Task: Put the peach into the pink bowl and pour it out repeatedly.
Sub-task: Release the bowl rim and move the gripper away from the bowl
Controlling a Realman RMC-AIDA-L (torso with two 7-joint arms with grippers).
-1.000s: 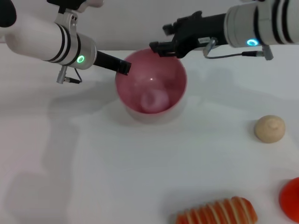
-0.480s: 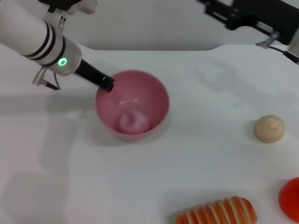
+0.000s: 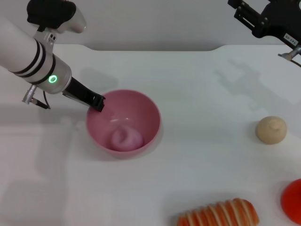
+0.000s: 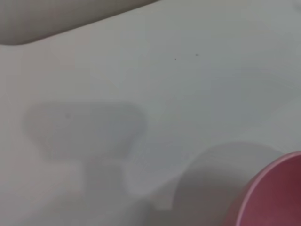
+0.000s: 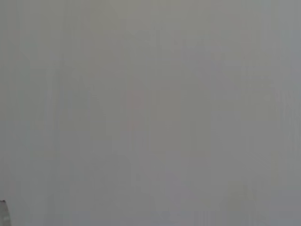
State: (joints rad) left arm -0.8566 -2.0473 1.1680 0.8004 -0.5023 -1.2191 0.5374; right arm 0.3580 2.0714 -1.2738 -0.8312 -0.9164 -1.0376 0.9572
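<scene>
1. Pink and glossy, our pink bowl (image 3: 123, 121) sits upright on the white table (image 3: 197, 141), with the peach (image 3: 126, 139) lying inside on its bottom.
2. Our left gripper (image 3: 97, 103) pinches the bowl's rim on the left side.
3. Our right gripper (image 3: 249, 16) hangs high at the far right; we cannot tell its state.
4. A beige ball (image 3: 271, 130) rests well apart.

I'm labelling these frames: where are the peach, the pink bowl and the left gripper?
peach (image 3: 125, 138), head view, its top.
pink bowl (image 3: 153, 117), head view, inner wall.
left gripper (image 3: 98, 103), head view, tip at the bowl's rim.
</scene>
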